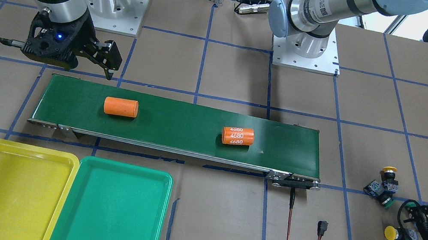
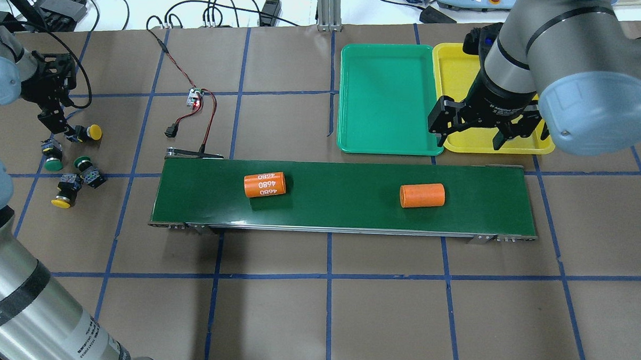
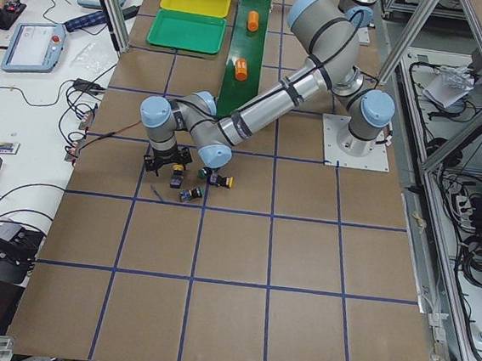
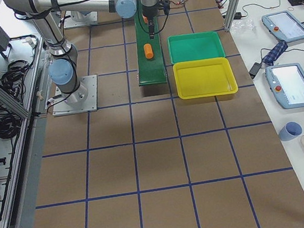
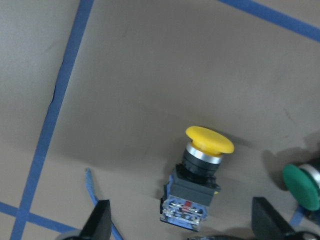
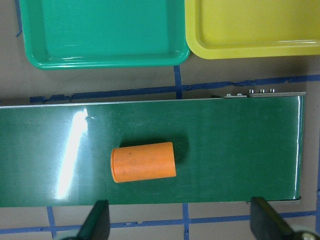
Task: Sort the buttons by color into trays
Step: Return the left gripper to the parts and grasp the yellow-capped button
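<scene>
Left gripper gap: our left gripper [image 5: 182, 227] is spread wide round a yellow button [image 5: 201, 175], with bare paper [image 5: 150, 75] on both sides of it.
Tight spot: a green button [image 5: 301, 186] sits just beside one finger [image 5: 267, 222]; we see two more buttons [image 2: 61, 202] close by.
Far-side lane: a controller board [image 2: 195, 98] and its wires [image 2: 211, 120] lie by the belt's end.
Belt: the conveyor belt [image 2: 340, 215] carries two orange cylinders [image 2: 265, 184], with a wide gap between them.
Trays: the green tray [image 1: 127, 167] and yellow tray [image 1: 31, 147] touch; both floors are bare.
Above belt: our right gripper [image 6: 182, 225] hangs over the tray end, fingers wide apart.
</scene>
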Motion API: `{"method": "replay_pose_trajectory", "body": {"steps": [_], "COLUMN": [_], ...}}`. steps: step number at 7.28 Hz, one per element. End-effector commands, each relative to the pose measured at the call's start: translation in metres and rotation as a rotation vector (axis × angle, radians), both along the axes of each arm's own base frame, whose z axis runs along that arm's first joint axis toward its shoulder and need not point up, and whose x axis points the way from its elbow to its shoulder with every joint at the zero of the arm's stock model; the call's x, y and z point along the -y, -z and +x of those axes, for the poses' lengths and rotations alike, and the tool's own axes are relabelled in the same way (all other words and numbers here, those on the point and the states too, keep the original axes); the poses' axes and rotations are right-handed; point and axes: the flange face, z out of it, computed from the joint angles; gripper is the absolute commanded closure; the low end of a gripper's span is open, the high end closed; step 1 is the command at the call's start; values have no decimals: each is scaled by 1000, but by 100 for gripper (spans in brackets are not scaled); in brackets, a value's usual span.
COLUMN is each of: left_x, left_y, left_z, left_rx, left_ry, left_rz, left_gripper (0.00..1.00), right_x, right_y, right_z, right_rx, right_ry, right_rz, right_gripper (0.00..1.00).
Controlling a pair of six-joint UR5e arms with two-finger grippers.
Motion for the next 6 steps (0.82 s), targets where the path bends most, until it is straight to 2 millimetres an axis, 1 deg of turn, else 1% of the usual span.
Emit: {"method": "replay_pose_trajectory", "body": {"steps": [1,2,3,4,5,6], "left_x": [-3,-4,-3,-3,-11,-14], "left_y": [14,20,26,30,34,39], "left_z": [1,0,0,1,26,35], "left_rx": [-9,-13,-21,-24,-36,-42], "left_ry": [4,4,4,6,-22,-24], "left_rz": [24,31,32,33,30,35], "left_gripper": [0,0,7,20,27,61], "right_x": [1,0,-1,0,1,0], "right_y": [1,0,-1,0,2,2], "right_z": [1,0,0,0,-1,0], "right_rx": [5,-4,-2,-4,-5,-4], "right_ry": [8,7,8,7,-4,-3], "right_rz": [-1,-1,-4,-1,5,4], "right_gripper": [0,0,0,0,0,0]}}
